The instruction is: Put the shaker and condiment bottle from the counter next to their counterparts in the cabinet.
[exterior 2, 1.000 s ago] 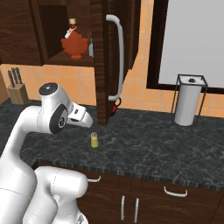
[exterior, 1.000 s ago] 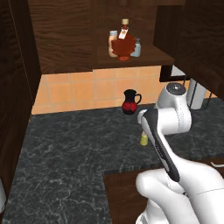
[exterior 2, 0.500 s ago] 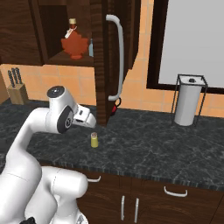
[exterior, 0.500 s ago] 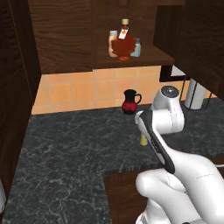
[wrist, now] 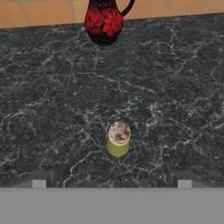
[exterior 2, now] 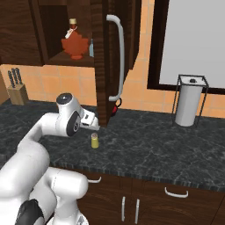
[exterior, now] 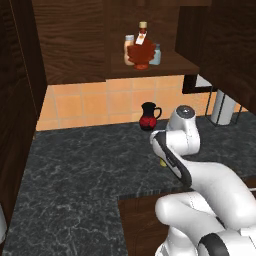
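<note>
- In the upper centre of the left base view, we see the condiment bottle [exterior: 141, 50] on the cabinet [exterior: 150, 67] shelf, between the peach bottle [exterior: 129, 48] and the pale shaker [exterior: 156, 54].
- At mid-frame, the dark jug [exterior: 148, 116] stands on the counter [exterior: 75, 170].
- In the lower centre of the hand view, the shaker [wrist: 118, 138] stands upright beyond our spread fingertips [wrist: 39, 183], untouched.

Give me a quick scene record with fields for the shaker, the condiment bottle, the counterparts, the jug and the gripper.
shaker: yellow-green shaker upright on the counter, untouched
condiment bottle: red-brown bottle on the cabinet shelf
counterparts: peach bottle and pale blue-grey shaker flank it
jug: dark red-black jug by the tiles
gripper: above the yellow-green shaker, holding nothing; fingers apart
</note>
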